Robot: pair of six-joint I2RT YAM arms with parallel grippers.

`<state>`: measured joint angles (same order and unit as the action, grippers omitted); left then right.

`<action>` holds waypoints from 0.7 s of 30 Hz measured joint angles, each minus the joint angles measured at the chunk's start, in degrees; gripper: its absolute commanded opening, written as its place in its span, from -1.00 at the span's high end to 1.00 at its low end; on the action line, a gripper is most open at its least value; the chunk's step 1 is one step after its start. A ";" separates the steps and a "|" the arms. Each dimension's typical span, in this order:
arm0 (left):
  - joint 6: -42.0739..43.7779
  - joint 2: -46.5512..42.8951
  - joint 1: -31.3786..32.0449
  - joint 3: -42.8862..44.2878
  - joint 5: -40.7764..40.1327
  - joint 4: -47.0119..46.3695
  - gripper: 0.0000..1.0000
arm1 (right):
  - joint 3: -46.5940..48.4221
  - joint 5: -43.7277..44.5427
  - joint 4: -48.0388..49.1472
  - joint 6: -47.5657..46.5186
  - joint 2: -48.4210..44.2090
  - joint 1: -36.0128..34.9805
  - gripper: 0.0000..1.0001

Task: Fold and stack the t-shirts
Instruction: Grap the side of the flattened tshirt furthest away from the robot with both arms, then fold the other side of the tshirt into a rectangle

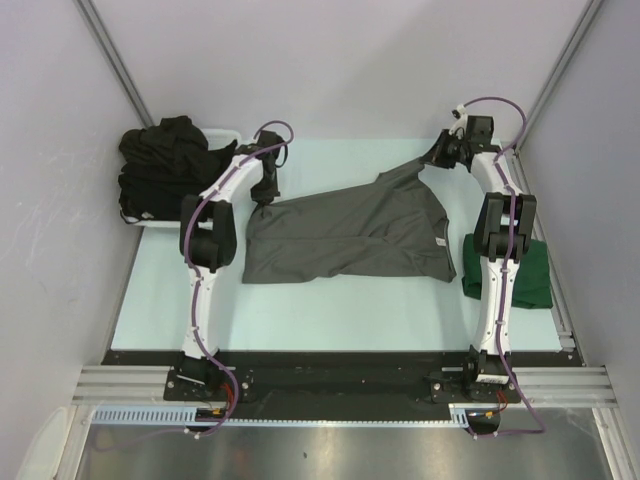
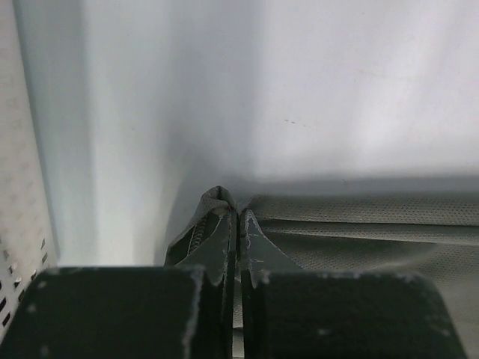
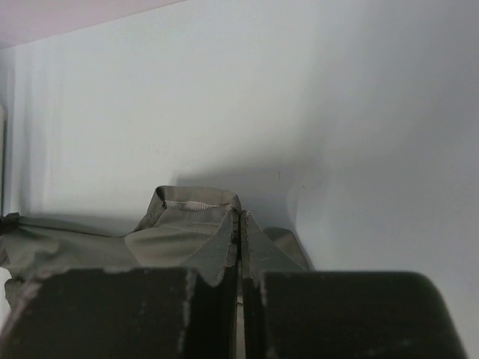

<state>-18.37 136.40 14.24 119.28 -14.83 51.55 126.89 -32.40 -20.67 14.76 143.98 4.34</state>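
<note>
The charcoal grey t-shirt [image 1: 345,235] lies spread in the middle of the desk [image 1: 330,310], and its two far corners are raised from the surface. The left fingers [image 2: 223,241] are clenched on a fold of this shirt at its far left corner; in the left wrist view the cloth bunches just above their tips. The right fingers [image 3: 224,243] are also pressed together on the same shirt, at its far right corner near the back wall, where a hem with a stitched seam stands up above the tips. From this right grasp the cloth is drawn out in a point toward the far right, while the rest of the shirt rests on the desk. A small white label [image 1: 438,243] shows near the right edge of the shirt. A dark green t-shirt [image 1: 530,272] lies folded at the right edge of the desk, partly under the right arm. A heap of black t-shirts [image 1: 160,165] fills a white basket [image 1: 228,133] at the far left corner, beside the left arm.
</note>
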 measured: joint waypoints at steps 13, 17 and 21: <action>0.02 -0.02 0.00 2.67 -0.09 0.02 1.00 | -4.33 0.00 -0.94 -0.04 -2.51 0.00 1.00; 0.48 -0.59 0.00 2.64 -0.02 0.20 1.00 | -5.42 0.02 -1.75 -0.28 -4.72 0.00 1.00; 1.01 -2.27 0.00 1.97 -0.09 0.42 1.00 | -5.70 0.02 -2.08 -0.44 -6.69 -0.02 1.00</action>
<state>-17.37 134.13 14.24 121.25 -14.92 51.96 121.19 -32.38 -22.74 14.33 137.29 4.32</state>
